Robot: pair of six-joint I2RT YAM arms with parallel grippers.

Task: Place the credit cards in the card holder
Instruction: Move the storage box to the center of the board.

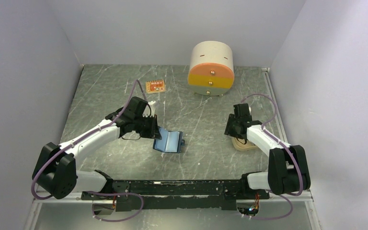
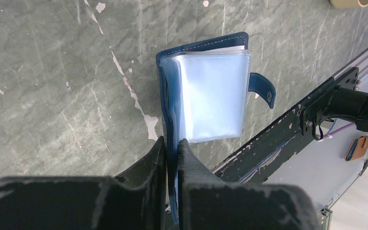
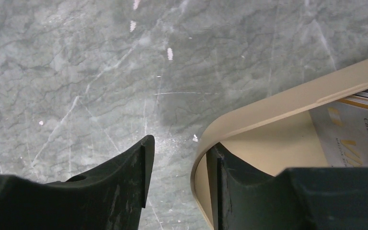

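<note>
The card holder (image 1: 169, 141) lies open at mid-table, navy outside, with clear sleeves (image 2: 213, 96) showing. My left gripper (image 2: 172, 141) is shut on its left cover edge, seen from above at the left gripper (image 1: 154, 130). The credit cards (image 3: 352, 129) lie stacked in a shallow beige tray (image 3: 278, 103) at the right; only the stack's near corner shows. My right gripper (image 3: 179, 143) stands open astride the tray's rounded corner wall. One finger is inside the tray and the other hangs over the table outside. From above, the right gripper (image 1: 233, 130) sits at the tray (image 1: 243, 145).
A cream-and-orange round drawer unit (image 1: 211, 68) stands at the back. A small orange tag (image 1: 155, 86) lies at the back left. A black rail (image 1: 172, 187) runs along the near edge. Grey walls close in both sides.
</note>
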